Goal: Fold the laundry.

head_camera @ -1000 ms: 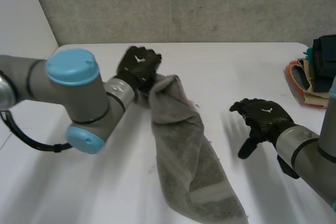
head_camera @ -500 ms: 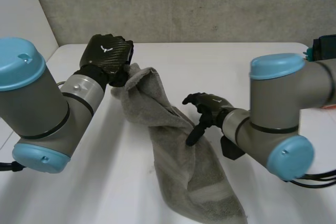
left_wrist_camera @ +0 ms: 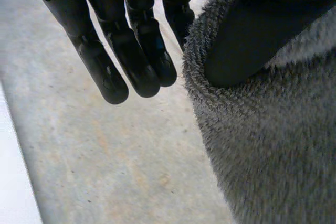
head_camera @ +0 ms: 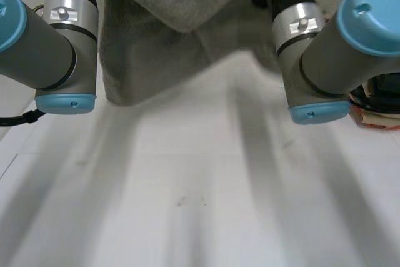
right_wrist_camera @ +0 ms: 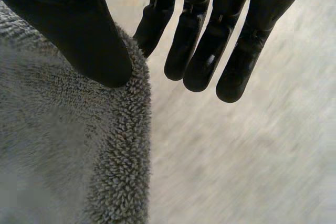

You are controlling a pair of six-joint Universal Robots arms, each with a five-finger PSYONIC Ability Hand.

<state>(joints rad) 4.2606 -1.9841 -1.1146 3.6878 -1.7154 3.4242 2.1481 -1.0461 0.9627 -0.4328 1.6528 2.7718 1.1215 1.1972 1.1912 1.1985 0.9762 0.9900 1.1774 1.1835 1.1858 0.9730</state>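
Note:
A grey towel (head_camera: 162,35) hangs spread in the air between my two raised arms, its lower edge above the white table (head_camera: 200,192). At the towel's upper left corner, my left hand (left_wrist_camera: 252,35) pinches the fluffy edge (left_wrist_camera: 262,156) with its thumb, while the other fingers (left_wrist_camera: 131,56) stay straight beside it. My right hand (right_wrist_camera: 73,24) grips the opposite upper edge (right_wrist_camera: 63,156) the same way: thumb pressed on the cloth, straight fingers (right_wrist_camera: 210,45) just past the hem. In the head view the left forearm (head_camera: 59,35) and right forearm (head_camera: 319,54) frame the towel.
A pile of folded clothes (head_camera: 378,101) in dark, orange and cream lies at the table's right edge, behind my right arm. A grey wall stands behind the table.
The right hand reached the towel and closed on its edge. Both arms then rose, lifting the towel off the table and spreading it between them.

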